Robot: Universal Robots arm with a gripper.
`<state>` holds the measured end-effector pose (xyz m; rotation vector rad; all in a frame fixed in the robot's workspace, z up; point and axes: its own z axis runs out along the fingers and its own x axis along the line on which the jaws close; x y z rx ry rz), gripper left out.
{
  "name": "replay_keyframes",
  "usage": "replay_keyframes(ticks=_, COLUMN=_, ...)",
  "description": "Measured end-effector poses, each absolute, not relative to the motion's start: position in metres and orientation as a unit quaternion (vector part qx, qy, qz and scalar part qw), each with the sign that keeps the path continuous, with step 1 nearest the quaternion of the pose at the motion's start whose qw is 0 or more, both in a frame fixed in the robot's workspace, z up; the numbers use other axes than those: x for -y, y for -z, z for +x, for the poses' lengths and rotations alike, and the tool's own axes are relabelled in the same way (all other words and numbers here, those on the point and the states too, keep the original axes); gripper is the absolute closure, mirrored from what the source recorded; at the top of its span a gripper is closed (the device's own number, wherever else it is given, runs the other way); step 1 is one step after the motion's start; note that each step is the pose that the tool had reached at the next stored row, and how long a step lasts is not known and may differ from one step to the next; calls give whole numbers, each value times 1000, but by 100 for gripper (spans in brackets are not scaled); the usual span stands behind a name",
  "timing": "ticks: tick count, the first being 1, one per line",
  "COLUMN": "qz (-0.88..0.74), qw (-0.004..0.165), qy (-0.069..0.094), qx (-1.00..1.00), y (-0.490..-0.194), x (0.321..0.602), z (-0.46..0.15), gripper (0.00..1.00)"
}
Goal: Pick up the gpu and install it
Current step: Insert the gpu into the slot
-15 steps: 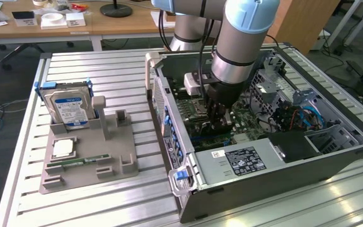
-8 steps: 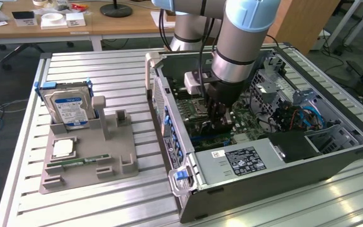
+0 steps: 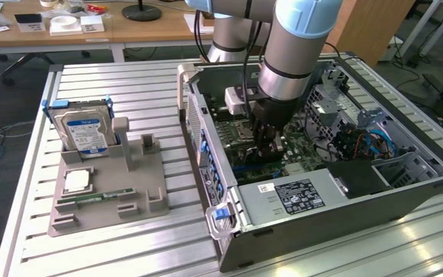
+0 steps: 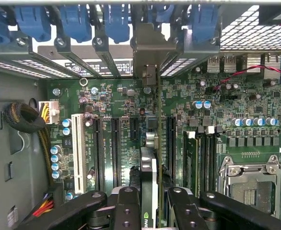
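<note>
Writing: a white label with a QR-style code sits on the silver-grey power supply (image 3: pixel 302 195) at the case's near side; its text is too small to read. The hard drive (image 3: pixel 85 131) carries a blue-white label.
Arm: reaches straight down into the open computer case (image 3: pixel 406 190), wrist vertical over the motherboard (image 4: pixel 227 110).
Gripper (image 4: pixel 149 201): clamped on the gpu.
Gpu (image 4: pixel 149 177): held on edge between the fingers (image 4: pixel 126 208), above the expansion slots (image 4: pixel 115 148).
Parts holder (image 3: pixel 121 184): on the exterior view's left, well apart from the case.
</note>
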<state>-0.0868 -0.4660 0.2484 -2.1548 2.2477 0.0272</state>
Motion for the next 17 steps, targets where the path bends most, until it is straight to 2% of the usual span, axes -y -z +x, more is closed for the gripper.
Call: replay_keyframes(ticks=17, qz=-699, qw=14, qy=-9, qx=-715, y=-247, x=464, z=-87, gripper=73)
